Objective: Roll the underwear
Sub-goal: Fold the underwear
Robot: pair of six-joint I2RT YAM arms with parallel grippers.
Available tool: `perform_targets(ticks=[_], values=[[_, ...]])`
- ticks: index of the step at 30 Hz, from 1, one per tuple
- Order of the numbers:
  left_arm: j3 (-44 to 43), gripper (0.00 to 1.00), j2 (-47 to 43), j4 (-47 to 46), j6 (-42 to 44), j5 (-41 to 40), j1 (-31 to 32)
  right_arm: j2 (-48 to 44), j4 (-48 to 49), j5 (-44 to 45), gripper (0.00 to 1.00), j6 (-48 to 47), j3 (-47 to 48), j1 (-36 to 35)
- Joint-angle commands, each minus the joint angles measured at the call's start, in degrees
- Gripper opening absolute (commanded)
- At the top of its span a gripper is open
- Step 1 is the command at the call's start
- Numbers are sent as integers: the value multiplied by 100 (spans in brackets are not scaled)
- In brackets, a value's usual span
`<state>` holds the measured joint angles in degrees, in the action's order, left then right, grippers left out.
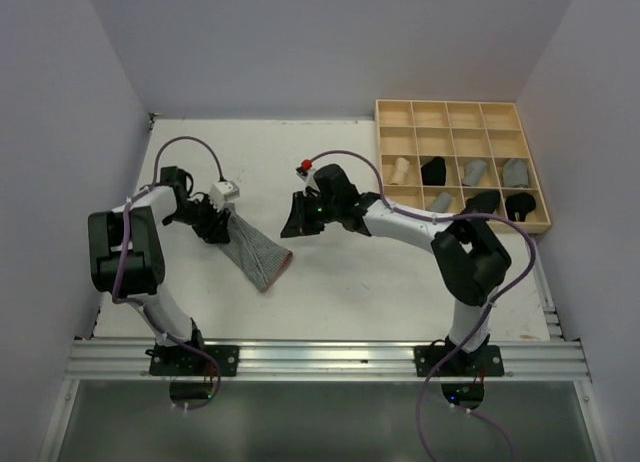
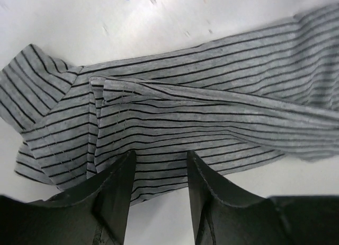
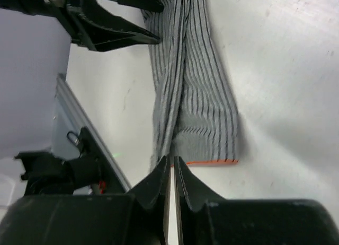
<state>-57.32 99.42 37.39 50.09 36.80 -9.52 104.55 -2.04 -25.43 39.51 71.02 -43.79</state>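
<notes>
Left fingers parted over striped grey underwear, right fingers pressed together near its orange-trimmed end

striped underwear: right end cut off | tray contents: too small to identify

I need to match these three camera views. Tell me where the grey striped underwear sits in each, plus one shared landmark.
Top external: striped underwear left of centre, slanting from the left gripper toward the near edge.
Left wrist: underwear spans the middle.
Right wrist: underwear upper centre, orange hem nearest.
Shared landmark: the left gripper.
</notes>
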Motion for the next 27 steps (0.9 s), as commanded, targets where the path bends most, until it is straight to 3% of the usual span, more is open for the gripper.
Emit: perform_targets(ticks=[1, 6, 16, 23, 27], values=[[-665, 48, 587, -267, 290, -6, 134, 826, -182, -101, 10, -452, 620, 46], [-1640, 51, 1272, -205, 397, 108, 213, 1699, 160, -603, 6, -374, 1115, 55], [-2899, 57, 1863, -337, -68, 240, 565, 1982, 2164, -920, 4, 681, -193, -243], [-2680, 67, 730, -443, -377, 109, 548, 1867, 2980, -454, 1, 1322, -484, -973], [-1961, 71, -656, -487, -763, 299, 294, 1604, 3473, -287, 2, 1604, -738, -1167]])
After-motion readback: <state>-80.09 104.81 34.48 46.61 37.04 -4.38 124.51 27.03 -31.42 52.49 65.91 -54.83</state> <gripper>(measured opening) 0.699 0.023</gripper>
